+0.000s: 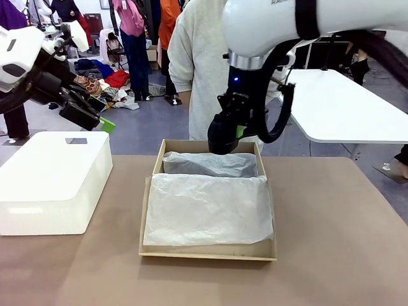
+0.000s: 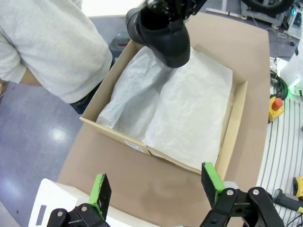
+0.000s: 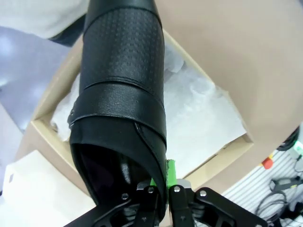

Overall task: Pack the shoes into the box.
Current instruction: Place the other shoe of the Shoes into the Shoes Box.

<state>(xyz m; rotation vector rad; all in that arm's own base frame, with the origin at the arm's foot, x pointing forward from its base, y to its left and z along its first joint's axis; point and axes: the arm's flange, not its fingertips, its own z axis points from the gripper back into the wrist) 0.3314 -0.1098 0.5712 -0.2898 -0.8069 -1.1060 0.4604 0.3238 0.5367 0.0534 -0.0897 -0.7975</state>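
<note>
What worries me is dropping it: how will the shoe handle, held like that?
The shoe looks stiff: it holds its shape though the right gripper pinches only its heel rim. That thin, smooth leather edge may slip or let it swing. Released toe-first, it would likely tip onto the tissue paper.

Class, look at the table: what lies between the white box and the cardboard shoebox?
Nothing: only a bare strip of the brown table separates the white box from the shoebox, which stand apart. The front view shows it.
</note>
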